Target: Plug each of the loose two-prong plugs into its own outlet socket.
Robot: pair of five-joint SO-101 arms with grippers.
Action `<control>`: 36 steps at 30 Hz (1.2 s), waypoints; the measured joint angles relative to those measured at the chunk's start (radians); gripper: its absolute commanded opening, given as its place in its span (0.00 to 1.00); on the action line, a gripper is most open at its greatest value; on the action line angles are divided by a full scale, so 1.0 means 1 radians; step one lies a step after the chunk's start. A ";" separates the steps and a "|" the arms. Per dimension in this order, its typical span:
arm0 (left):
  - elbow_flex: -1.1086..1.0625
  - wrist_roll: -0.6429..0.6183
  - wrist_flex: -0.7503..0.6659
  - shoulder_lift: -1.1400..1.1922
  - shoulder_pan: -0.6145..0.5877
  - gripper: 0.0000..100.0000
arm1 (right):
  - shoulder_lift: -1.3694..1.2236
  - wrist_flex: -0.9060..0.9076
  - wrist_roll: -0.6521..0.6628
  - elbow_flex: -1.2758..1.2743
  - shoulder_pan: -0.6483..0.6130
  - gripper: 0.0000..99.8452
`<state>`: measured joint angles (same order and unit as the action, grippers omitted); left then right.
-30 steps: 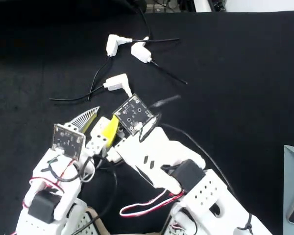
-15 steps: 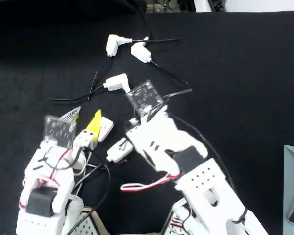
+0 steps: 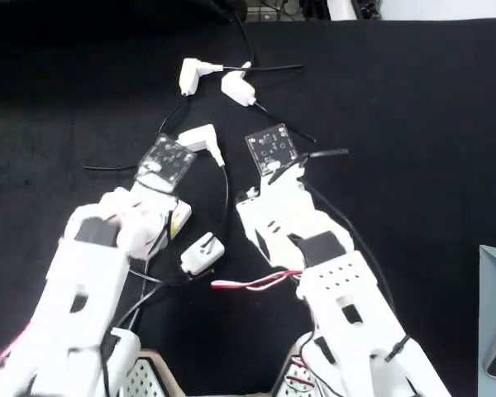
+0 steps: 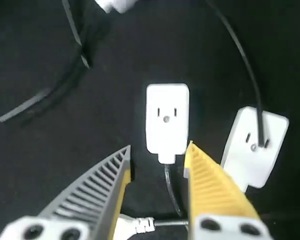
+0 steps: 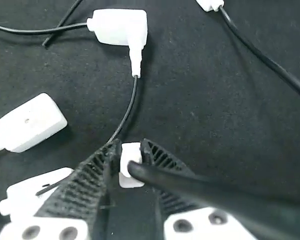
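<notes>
Your left pincer [image 4: 159,146] is open. The empty socket [image 4: 166,120] lies just ahead of its tips, long side pointing away. Your right pincer [image 5: 130,144] pinches a small white plug [image 5: 129,175].

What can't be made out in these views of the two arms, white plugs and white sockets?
1. High view: the white left arm is blurred.
2. Left wrist view: a white plastic plug is cut off by the edge.
3. Left wrist view: a black cord crosses one white outlet socket, hiding part of its face.
4. Right wrist view: the right gripper half hides an unidentifiable small white block.
</notes>
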<state>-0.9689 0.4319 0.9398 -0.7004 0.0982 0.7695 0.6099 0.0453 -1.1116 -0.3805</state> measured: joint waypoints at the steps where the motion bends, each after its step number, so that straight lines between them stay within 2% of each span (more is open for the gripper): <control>1: 0.023 0.006 0.005 0.058 0.000 0.19 | -0.003 0.000 0.000 0.000 0.003 0.01; 5: 0.123 0.014 0.031 0.247 0.000 0.25 | -0.009 0.000 0.000 0.000 0.005 0.01; 8: 0.163 0.014 0.034 0.342 0.014 0.26 | -0.009 0.000 0.000 0.000 0.008 0.01; 15: 0.192 0.014 0.029 0.393 0.054 0.26 | -0.009 -0.002 0.000 0.000 0.015 0.01; 19: 0.192 0.014 -0.021 0.419 0.054 0.26 | -0.009 -0.002 0.000 0.000 0.014 0.01; 25: 0.242 0.014 -0.081 0.571 -0.015 0.26 | -0.009 -0.002 0.000 0.000 0.015 0.01; 30: 0.330 0.015 -0.074 0.703 -0.072 0.25 | -0.009 -0.002 0.000 0.000 0.015 0.01; 36: 0.376 0.014 -0.077 0.715 -0.106 0.10 | -0.009 -0.002 0.000 0.000 0.015 0.01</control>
<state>-0.5930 0.4457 0.8631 0.0146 -0.0077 0.7603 0.6084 0.0453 -1.1116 -0.3652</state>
